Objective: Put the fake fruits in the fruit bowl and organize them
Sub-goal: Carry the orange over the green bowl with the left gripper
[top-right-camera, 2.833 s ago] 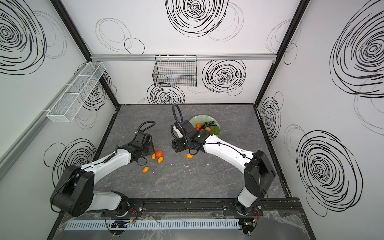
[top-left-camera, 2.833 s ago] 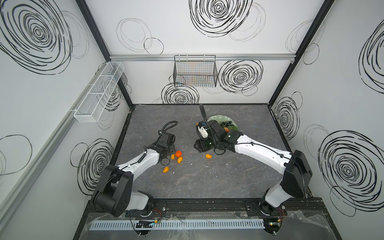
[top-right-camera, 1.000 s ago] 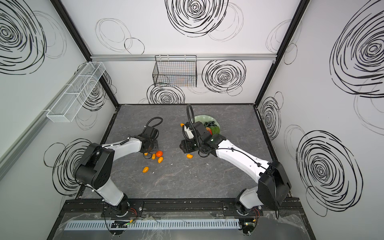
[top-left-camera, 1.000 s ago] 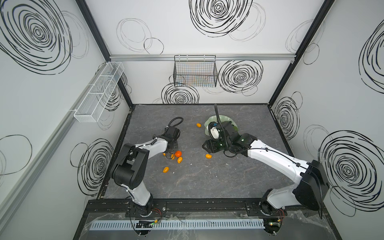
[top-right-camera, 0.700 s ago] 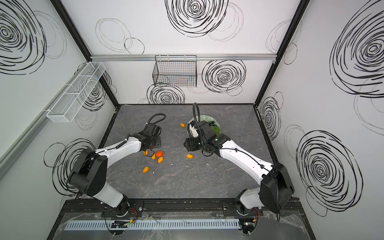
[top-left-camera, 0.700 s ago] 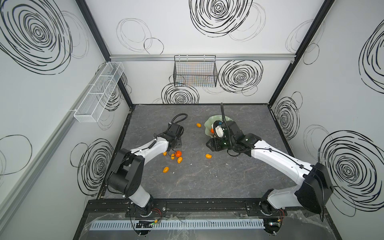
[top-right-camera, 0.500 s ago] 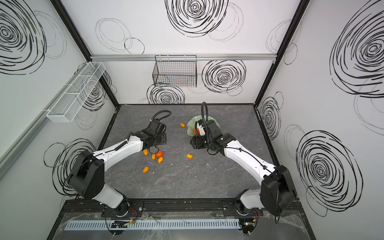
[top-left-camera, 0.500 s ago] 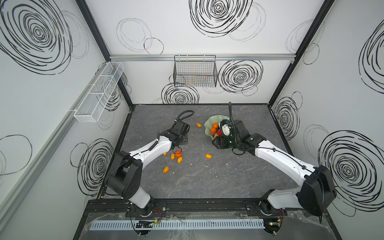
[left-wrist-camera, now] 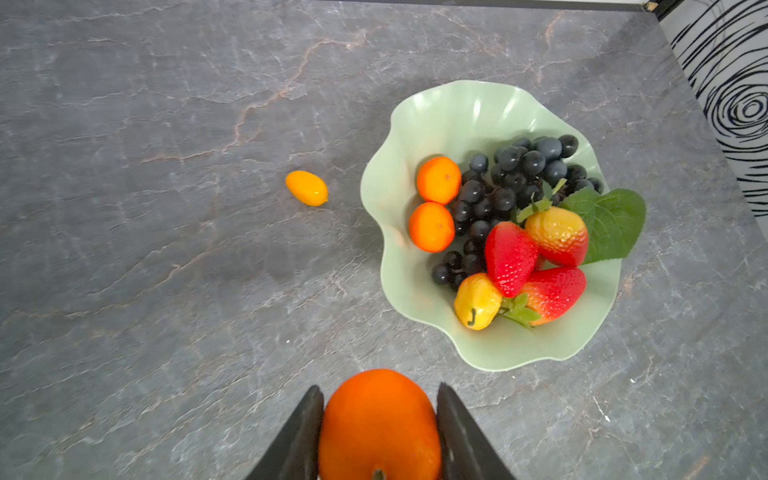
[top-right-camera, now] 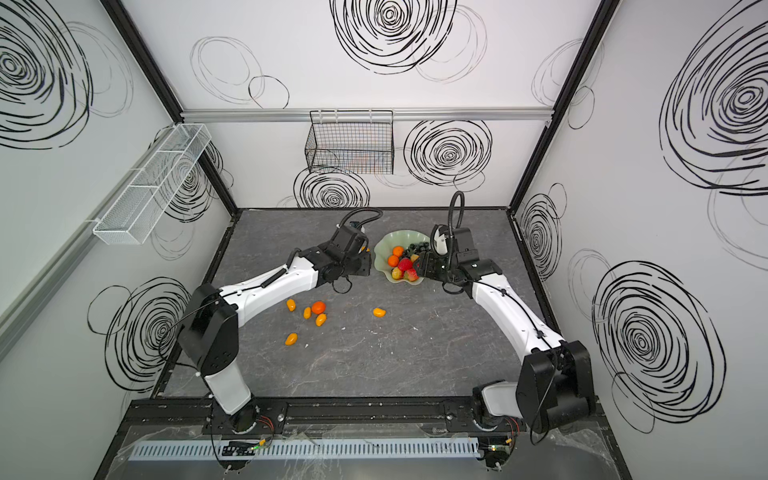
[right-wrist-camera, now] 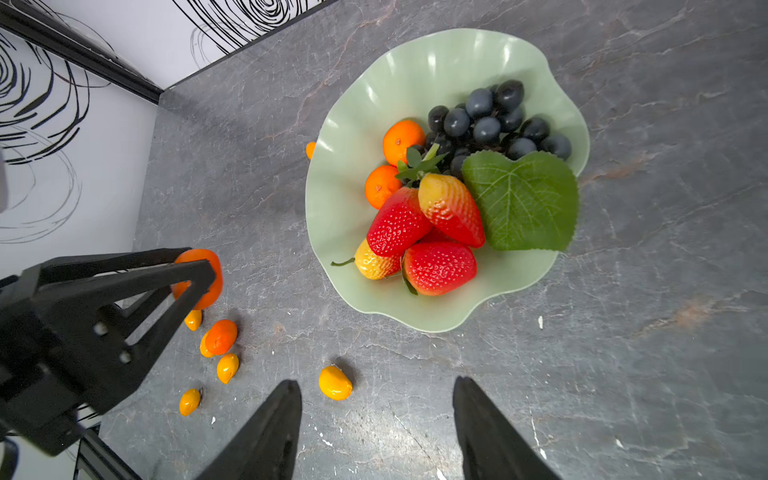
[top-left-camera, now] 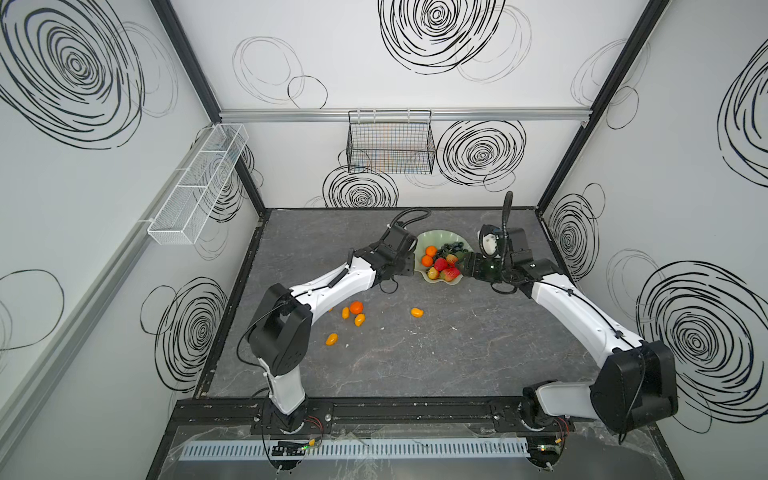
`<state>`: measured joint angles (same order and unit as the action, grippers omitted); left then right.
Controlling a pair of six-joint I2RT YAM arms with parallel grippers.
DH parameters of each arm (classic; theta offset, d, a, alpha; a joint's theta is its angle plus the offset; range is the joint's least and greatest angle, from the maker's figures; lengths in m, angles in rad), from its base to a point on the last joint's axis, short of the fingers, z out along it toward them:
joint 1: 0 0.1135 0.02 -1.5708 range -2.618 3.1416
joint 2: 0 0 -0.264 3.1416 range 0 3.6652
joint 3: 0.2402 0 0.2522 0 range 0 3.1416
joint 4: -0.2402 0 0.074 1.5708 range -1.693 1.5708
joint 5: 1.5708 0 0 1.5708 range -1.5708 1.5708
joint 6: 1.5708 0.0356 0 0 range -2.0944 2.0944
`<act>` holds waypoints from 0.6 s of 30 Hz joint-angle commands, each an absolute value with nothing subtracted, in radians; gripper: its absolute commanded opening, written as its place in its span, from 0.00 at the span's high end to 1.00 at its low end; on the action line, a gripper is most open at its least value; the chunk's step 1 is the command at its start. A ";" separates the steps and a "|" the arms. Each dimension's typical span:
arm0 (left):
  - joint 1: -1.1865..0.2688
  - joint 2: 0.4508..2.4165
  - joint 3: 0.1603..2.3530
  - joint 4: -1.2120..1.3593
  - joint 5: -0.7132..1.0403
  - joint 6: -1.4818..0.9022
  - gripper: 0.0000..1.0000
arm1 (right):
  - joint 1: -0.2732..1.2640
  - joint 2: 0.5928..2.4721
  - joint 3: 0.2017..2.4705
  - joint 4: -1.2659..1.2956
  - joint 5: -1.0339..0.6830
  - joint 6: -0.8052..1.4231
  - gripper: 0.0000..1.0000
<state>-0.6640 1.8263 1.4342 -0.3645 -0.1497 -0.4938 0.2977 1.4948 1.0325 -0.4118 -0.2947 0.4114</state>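
Note:
The pale green fruit bowl (top-left-camera: 424,241) (top-right-camera: 384,245) (left-wrist-camera: 436,108) (right-wrist-camera: 415,62) stands at the back of the table. It holds two tangerines (left-wrist-camera: 438,179), a dark grape bunch (left-wrist-camera: 515,166) with a leaf, and several strawberries (right-wrist-camera: 399,222). My left gripper (left-wrist-camera: 379,388) (right-wrist-camera: 195,266) is shut on a tangerine (left-wrist-camera: 379,424) and hovers just left of the bowl's rim. My right gripper (right-wrist-camera: 375,382) (top-left-camera: 459,266) hangs open and empty over the bowl's right front edge. Another tangerine (top-left-camera: 356,307) and several kumquats (top-left-camera: 359,319) lie loose on the table.
One kumquat (top-left-camera: 417,312) (right-wrist-camera: 334,382) lies alone in front of the bowl, and another (left-wrist-camera: 306,188) (top-right-camera: 366,249) sits just left of the bowl. A black wire basket (top-left-camera: 390,143) hangs on the back wall and a white mesh basket (top-left-camera: 195,187) on the left wall.
My left gripper has carried a tangerine from the loose pile back and right, up to the bowl. My right gripper has swung right, from beside the bowl to its right edge, uncovering the fruit.

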 commanded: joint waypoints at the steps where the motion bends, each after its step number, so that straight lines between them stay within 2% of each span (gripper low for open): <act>1: -0.667 1.886 1.514 -0.334 -0.126 -0.478 0.56 | 0.292 1.510 1.069 -0.418 -0.314 0.425 0.37; 18: -0.663 2.165 1.797 -0.386 -0.068 -0.430 0.56 | 0.274 1.540 1.132 -0.448 -0.313 0.418 0.37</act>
